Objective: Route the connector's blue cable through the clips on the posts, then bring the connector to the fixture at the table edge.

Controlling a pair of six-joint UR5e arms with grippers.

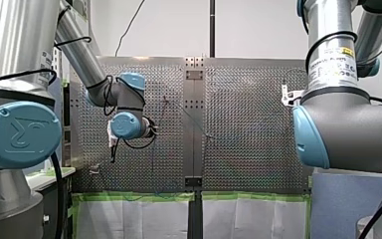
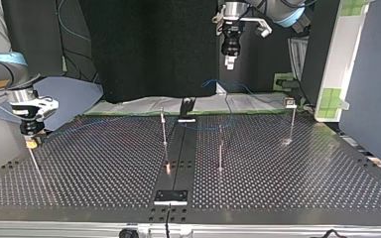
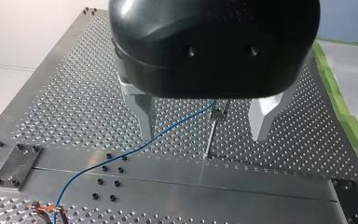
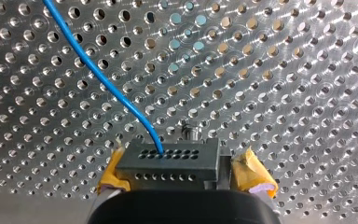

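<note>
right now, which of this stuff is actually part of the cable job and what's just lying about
Job:
blue cable
connector, clamped in my right gripper
clip posts
black fixture, likely the goal
my left gripper, open above a post

Just there:
green tape
white sheets
black curtain

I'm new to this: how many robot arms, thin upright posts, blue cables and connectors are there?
Robot arms: 2
Posts: 4
Blue cable: 1
Connector: 1
Total: 8
</note>
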